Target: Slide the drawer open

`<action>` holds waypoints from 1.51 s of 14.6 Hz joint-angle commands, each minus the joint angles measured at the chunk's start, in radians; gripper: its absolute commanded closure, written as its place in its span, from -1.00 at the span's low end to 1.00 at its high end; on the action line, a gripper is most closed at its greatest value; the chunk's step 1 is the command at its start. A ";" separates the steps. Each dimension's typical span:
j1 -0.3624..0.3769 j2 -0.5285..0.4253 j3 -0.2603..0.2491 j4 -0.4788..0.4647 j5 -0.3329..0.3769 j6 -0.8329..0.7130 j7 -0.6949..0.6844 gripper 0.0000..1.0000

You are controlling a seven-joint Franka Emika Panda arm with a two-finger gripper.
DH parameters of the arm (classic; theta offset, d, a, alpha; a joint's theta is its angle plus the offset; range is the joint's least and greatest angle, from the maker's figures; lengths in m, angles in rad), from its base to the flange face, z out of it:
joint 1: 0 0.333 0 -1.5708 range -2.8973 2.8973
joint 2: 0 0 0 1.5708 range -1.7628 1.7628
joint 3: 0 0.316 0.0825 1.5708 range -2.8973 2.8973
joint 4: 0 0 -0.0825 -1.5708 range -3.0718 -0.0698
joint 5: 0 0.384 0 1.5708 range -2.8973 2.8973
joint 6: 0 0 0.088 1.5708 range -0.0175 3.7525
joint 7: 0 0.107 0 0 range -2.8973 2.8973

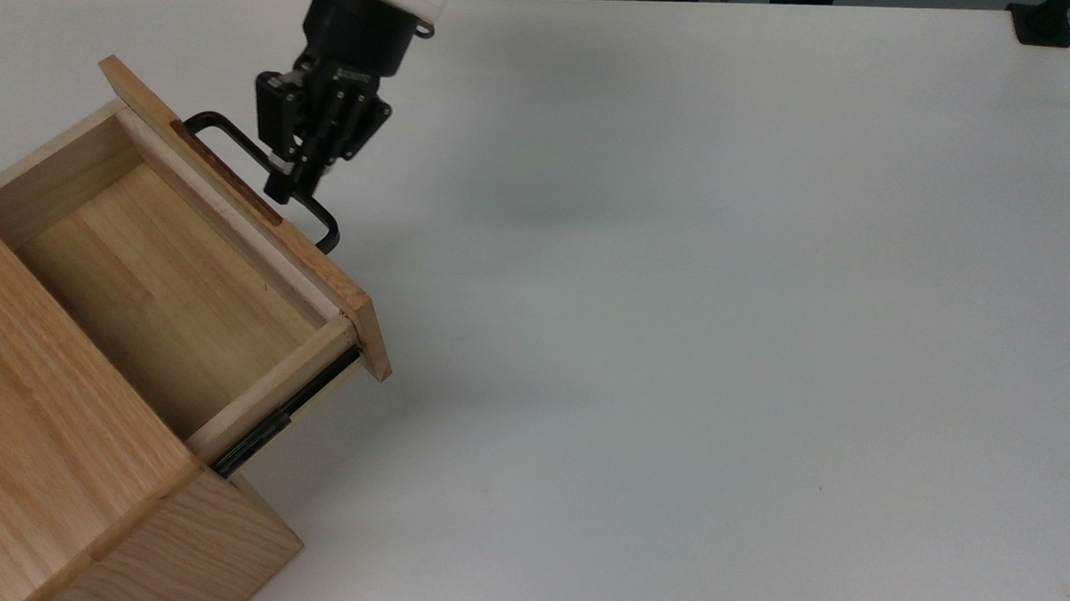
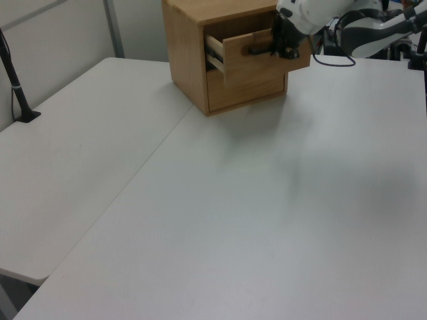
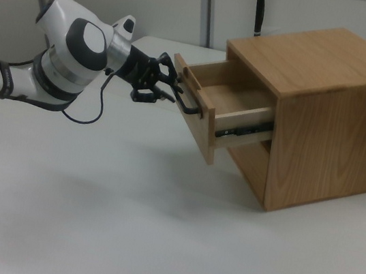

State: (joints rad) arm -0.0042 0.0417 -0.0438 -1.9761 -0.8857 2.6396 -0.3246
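Note:
The light oak drawer [image 1: 165, 286] stands pulled well out of the wooden cabinet [image 1: 23, 457], and its inside is bare. A black U-shaped bar handle [image 1: 232, 143] runs along the flat front panel [image 1: 316, 275]. My gripper [image 1: 290, 185] is opening around this bar near its middle, the arm reaching in from the top view's upper edge. In the left view the gripper [image 2: 276, 49] sits against the drawer front [image 2: 257, 60] at the far end of the table. In the right view the gripper [image 3: 170, 92] is letting go of the handle [image 3: 187, 102] left of the cabinet [image 3: 330, 118].
The white table [image 1: 679, 345] stretches wide to the top view's right of the cabinet. A black clamp [image 1: 1044, 25] sits at its far right corner. In the left view a black post [image 2: 15, 80] stands at the left edge, and a lower drawer front [image 2: 247, 87] is closed.

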 commanded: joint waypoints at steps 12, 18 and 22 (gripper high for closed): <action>0.222 -0.029 0.021 0.182 0.488 -0.563 0.254 -1.00; 0.179 -0.052 0.001 0.358 0.839 -0.958 0.332 -1.00; 0.135 -0.079 -0.004 0.358 0.878 -1.073 0.381 -1.00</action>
State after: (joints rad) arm 0.1494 -0.0206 -0.0393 -1.6155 -0.0385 1.6367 0.0165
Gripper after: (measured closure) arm 0.000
